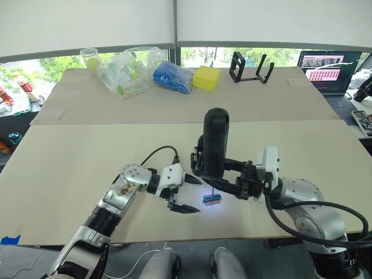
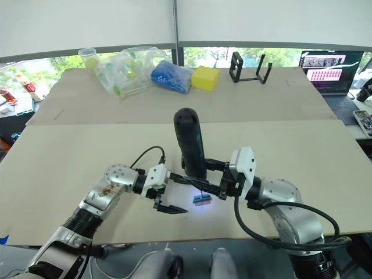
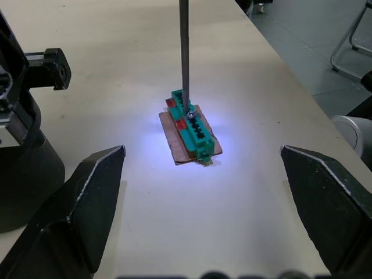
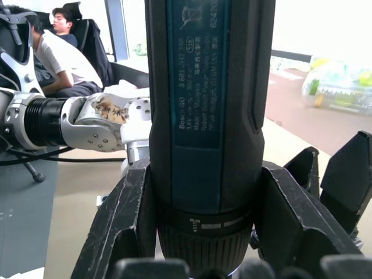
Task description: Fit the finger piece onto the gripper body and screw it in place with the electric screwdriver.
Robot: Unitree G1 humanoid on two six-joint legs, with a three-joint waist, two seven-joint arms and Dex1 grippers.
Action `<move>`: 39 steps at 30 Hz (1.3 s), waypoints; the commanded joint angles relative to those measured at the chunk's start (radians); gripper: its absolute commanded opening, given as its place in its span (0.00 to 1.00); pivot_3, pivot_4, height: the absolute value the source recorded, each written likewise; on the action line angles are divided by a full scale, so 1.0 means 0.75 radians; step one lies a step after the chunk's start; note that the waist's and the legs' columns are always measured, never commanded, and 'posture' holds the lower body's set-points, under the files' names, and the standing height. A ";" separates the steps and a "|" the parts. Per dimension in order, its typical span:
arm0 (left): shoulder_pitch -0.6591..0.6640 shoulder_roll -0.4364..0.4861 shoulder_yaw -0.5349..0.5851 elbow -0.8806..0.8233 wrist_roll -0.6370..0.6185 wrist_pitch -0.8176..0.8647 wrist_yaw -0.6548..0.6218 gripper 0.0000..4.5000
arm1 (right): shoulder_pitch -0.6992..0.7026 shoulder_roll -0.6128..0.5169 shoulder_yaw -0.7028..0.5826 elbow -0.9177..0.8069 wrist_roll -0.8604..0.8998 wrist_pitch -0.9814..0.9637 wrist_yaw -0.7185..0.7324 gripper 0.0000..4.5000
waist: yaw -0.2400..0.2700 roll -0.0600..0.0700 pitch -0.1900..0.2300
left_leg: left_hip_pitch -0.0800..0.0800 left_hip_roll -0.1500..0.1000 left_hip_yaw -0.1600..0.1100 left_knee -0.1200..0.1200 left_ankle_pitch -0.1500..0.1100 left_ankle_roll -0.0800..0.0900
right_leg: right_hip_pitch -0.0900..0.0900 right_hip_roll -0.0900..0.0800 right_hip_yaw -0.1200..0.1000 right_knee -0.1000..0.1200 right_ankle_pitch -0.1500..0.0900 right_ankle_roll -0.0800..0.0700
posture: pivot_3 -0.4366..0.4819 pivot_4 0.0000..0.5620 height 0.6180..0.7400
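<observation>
My right gripper (image 1: 220, 175) is shut on the electric screwdriver (image 1: 215, 139), holding it upright with the black body (image 4: 209, 116) between the fingers. Its thin metal bit (image 3: 183, 52) points down onto a small green-and-brown block (image 3: 190, 131) lit on the table. My left gripper (image 1: 197, 196) is open just left of the block, with one finger (image 3: 87, 197) on each side of it and touching nothing. A chunky black mechanism, the gripper body (image 1: 198, 157), stands close behind and left of the screwdriver, partly hidden by it. The finger piece is out of view.
On the back table lie a clear plastic bag (image 1: 125, 70), a blue bundle (image 1: 171, 77), a yellow block (image 1: 206, 77) and a black stand (image 1: 250, 68). A laptop (image 1: 328, 70) sits at the far right. The table's near edge runs just below both grippers. A person (image 4: 52, 52) sits nearby.
</observation>
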 commanded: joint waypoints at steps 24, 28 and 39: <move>-0.052 -0.012 0.010 0.032 0.001 -0.055 0.008 1.00 | -0.012 -0.035 -0.010 -0.049 -0.068 -0.146 0.045 0.43 | 0.000 0.000 0.000 | 0.000 0.000 0.000 0.000 0.000 0.000 | 0.000 0.000 0.000 0.000 0.000 0.000 | 0.48 0.27 1.00; -0.053 -0.012 0.011 0.038 0.002 -0.060 0.009 1.00 | -0.021 -0.037 -0.022 -0.068 -0.054 -0.130 0.042 0.43 | 0.000 0.000 0.000 | 0.000 0.000 0.000 0.000 0.000 0.000 | 0.000 0.000 0.000 0.000 0.000 0.000 | 0.48 0.27 1.00; -0.062 -0.025 0.013 0.060 0.014 -0.080 0.005 1.00 | -0.037 -0.048 -0.054 -0.109 0.014 -0.064 0.001 0.43 | 0.000 0.000 0.000 | 0.000 0.000 0.000 0.000 0.000 0.000 | 0.000 0.000 0.000 0.000 0.000 0.000 | 0.48 0.27 1.00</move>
